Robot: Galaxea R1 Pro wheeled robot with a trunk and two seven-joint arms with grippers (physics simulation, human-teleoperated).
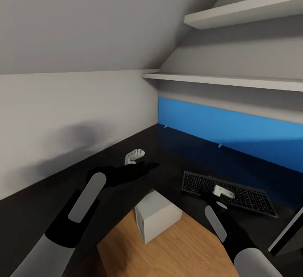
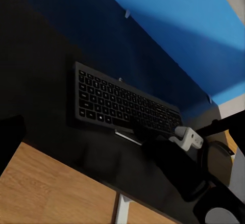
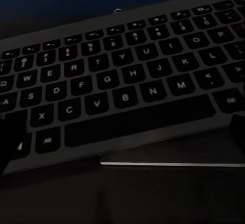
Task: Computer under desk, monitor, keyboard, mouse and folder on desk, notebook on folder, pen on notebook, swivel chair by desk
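Right gripper (image 1: 223, 191) fingers spread, empty, over keyboard (image 1: 235, 191); left gripper (image 1: 135, 156) open, outstretched

Cut off at four to five o'clock in the head view: monitor (image 1: 288, 233), only a dark slanted edge showing. Partly covered by the desk (image 1: 176, 159) top: computer (image 1: 156, 215), upper rear out of sight. Masked along the near middle edge by the right gripper (image 1: 223, 192): keyboard (image 1: 235, 193); jaw spread unclear from there. Clipped at three and nine o'clock in the right wrist view: keyboard ends (image 3: 122, 91), with two dark fingertips (image 3: 10, 142) at the sides. Too dark against the desk to judge: left gripper (image 1: 135, 156) opening. Blurred into shadow in the left wrist view: right arm (image 2: 178, 168).
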